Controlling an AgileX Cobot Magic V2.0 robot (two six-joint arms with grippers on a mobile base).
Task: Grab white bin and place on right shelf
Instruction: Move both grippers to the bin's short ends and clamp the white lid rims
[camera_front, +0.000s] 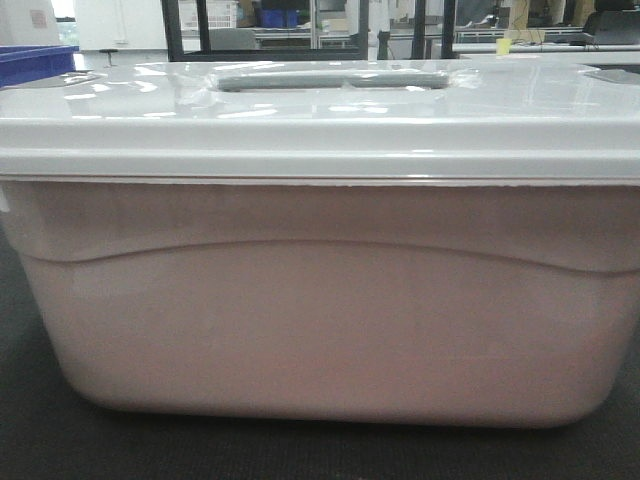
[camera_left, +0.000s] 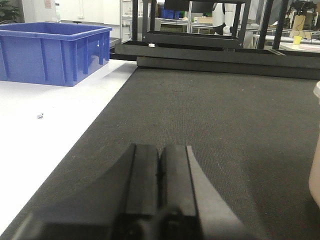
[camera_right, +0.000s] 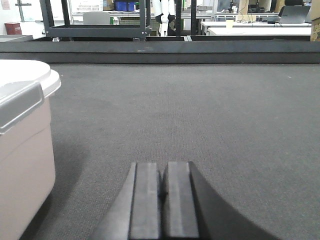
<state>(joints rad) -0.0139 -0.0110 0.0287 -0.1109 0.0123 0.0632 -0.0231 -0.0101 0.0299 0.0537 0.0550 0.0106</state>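
The white bin (camera_front: 320, 310) fills the front view: a whitish-pink tub with a curved moulded line, under a glossy white lid with a grey handle (camera_front: 332, 78). It stands on a dark mat (camera_front: 40, 430). In the left wrist view my left gripper (camera_left: 159, 157) is shut and empty, low over the mat, with an edge of the bin (camera_left: 315, 160) at the far right. My right gripper (camera_right: 162, 175) is shut and empty too, and the bin (camera_right: 22, 150) stands to its left, apart from it. The right shelf is out of view.
A blue plastic bin (camera_left: 52, 50) stands on the white tabletop (camera_left: 45, 130) left of the mat. Black frame racks (camera_left: 195, 42) run along the mat's far edge (camera_right: 160, 50). Desks and shelving stand in the background.
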